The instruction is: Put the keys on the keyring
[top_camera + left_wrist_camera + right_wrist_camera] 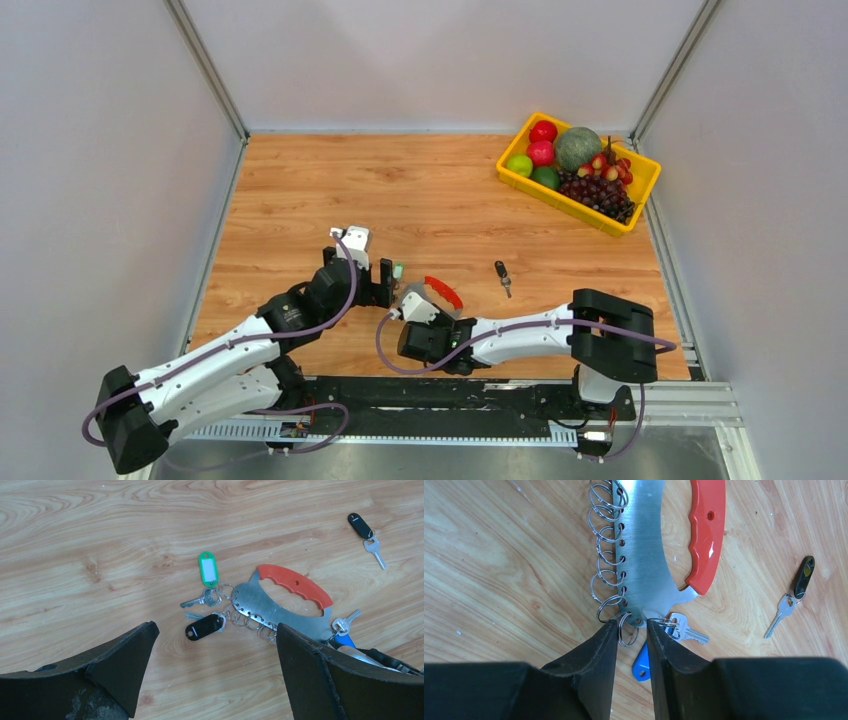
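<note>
The keyring [260,602] lies flat on the wooden table [100,530]. It is a grey plate with a red handle [295,582] and small rings along one edge. A green key [208,570], a black key [204,626] and a blue key [641,662] lie at its rings. A loose key [361,525] with a black head lies well apart. The left gripper [215,630] is spread wide above the keys and holds nothing. The right gripper [631,625] has its fingers close around one little ring [626,630] at the plate's end — I cannot tell if they squeeze it.
</note>
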Controlling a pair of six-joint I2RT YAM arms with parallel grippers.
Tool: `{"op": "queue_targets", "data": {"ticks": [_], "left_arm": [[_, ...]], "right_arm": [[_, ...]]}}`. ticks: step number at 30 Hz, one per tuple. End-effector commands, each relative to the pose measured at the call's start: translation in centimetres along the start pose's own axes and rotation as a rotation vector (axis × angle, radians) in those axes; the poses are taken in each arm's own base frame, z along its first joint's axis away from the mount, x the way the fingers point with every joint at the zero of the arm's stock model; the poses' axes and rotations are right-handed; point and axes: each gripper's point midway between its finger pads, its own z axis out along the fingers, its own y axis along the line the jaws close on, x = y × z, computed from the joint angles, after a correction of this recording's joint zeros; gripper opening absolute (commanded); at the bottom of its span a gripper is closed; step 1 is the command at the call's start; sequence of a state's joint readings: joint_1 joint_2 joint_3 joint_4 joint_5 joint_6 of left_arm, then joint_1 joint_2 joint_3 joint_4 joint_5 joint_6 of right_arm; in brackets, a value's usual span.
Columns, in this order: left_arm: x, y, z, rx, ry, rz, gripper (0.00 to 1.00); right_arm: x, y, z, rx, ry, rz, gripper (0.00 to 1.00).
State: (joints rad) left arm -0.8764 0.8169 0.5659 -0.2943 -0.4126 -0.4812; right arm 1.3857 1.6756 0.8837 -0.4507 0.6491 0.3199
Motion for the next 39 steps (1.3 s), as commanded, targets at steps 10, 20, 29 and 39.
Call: {"op": "queue_targets", "data": {"ticks": [10,20,29,39], "left_arm": [[-2.8,-1.3,0.0,0.032,-0.063,-0.035,1.00],[-2.8,-1.2,0.0,0.027,-0.064,-0.032,1.00],[-3.2,-1.1,-0.6,0.033,-0.079,-0.035,1.00],[-5.8,-0.7,-3.3,0.060,-0.173,-0.061,1.00]], "right_arm": [[1.5,0.1,0.7,-0.031,0.049,-0.012,0.22],[1.4,0.3,0.9,-0.043,0.053,-0.011,0.00],[-2.1,0.4,-0.7,-0.087,-0.026,0.034,0.00],[-8.0,-1.4,-3.7,-0.163,-0.115,0.199,0.00]]}}
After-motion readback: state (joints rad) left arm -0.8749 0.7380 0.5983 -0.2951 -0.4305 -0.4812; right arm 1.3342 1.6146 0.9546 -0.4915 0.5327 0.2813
